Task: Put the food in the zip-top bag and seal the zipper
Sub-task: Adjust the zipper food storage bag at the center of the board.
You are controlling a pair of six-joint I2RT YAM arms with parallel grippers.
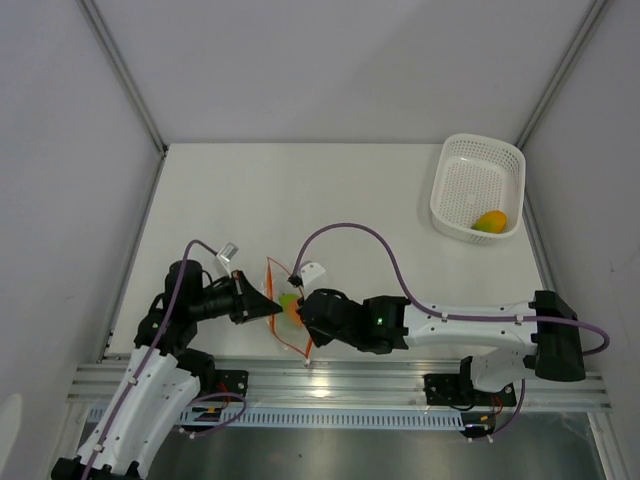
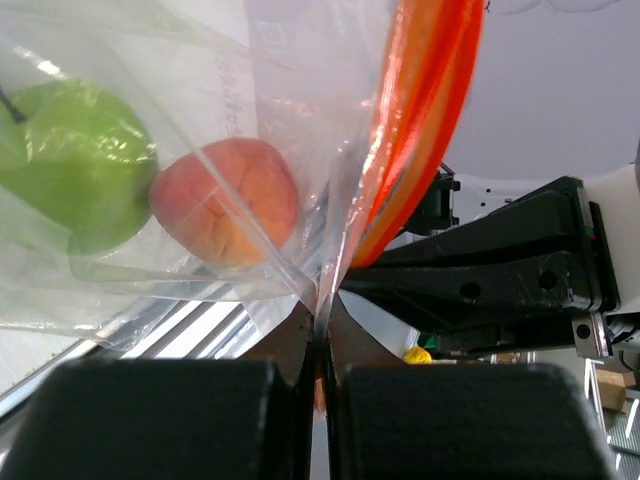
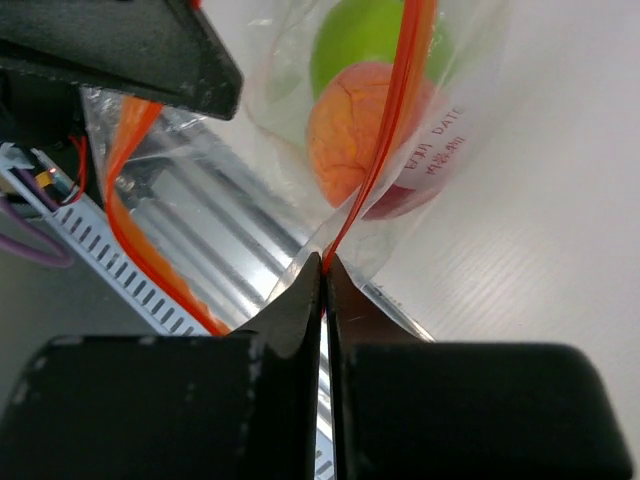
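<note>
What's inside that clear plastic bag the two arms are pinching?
Through the clear bag show a lime-green apple and a red-orange fruit, side by side. Anything behind them is hidden. The yellow-orange piece lies outside, in the white basket.

Two fruits (image 2: 225,200) in bag (image 2: 250,80) (third (image 1: 489,221) in basket (image 1: 470,180))
</note>
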